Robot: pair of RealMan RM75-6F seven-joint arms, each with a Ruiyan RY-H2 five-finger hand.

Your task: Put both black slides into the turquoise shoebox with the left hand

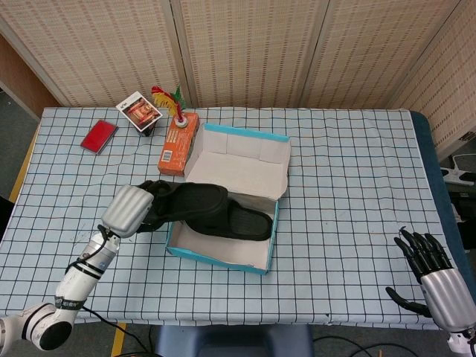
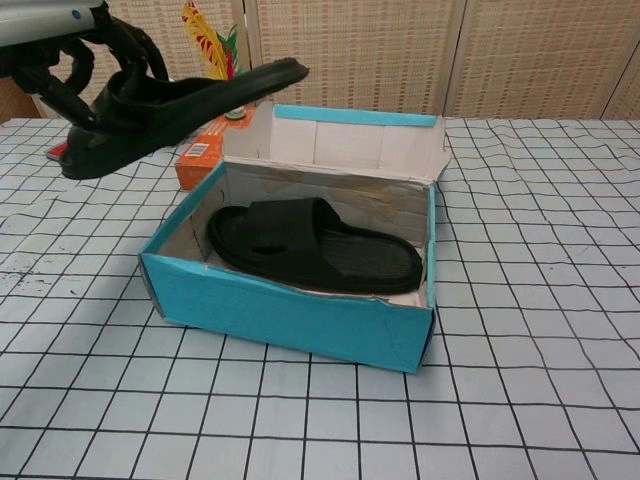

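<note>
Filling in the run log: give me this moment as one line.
left hand: holds second slide above shoebox left edge | first slide: inside box | right hand: idle, open

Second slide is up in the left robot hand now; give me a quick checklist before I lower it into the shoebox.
1. Grip: left robot hand holds the second slide by its strap end. Ok.
2. Height: in the chest view the slide's heel is above the shoebox left wall. Ok.
3. Position: heel reaches over the box's left edge, toe and hand are outside it. Not ok yet.
4. Room inside: the first slide lies along the middle of the floor; whether a free strip remains, cannot tell.
5. Lid: flap stands open at the back. Ok.
6. Right robot hand open, at the table's near right corner. Ok.
</note>
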